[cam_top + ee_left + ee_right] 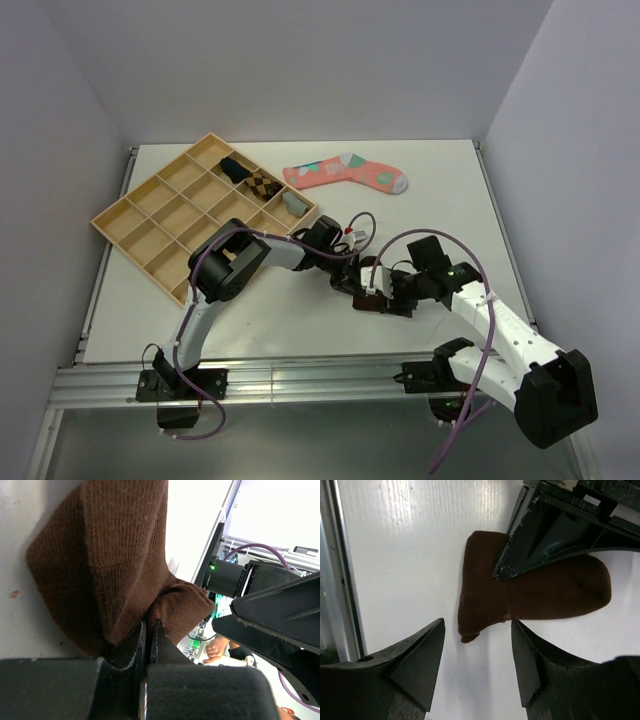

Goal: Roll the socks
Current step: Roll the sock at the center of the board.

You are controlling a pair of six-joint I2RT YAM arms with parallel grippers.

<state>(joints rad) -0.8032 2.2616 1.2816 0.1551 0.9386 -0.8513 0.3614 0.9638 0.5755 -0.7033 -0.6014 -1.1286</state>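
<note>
Right now my left gripper (148, 630) is pinched tight on a fold of the brown sock (545, 590), which lies part-folded on the table (430, 190). My right gripper (477, 625) hangs over it, spread wide and empty. Three bundles (262, 183) sit in the tray (150, 215). The pink patterned sock (345, 172) lies flat beyond, unrolled.

My white table (440, 200) carries three things: a wooden compartment tray (112, 208) set askew at the far left, a pink patterned sock (345, 172) flat at the far middle just right of the tray, and a dark brown sock (545, 592) near the front centre, well apart from both. The brown one lies on the bare top, one end possibly folded under; I can't tell for sure. A small brownish mark (15, 594) sits on the surface beside it.
</note>
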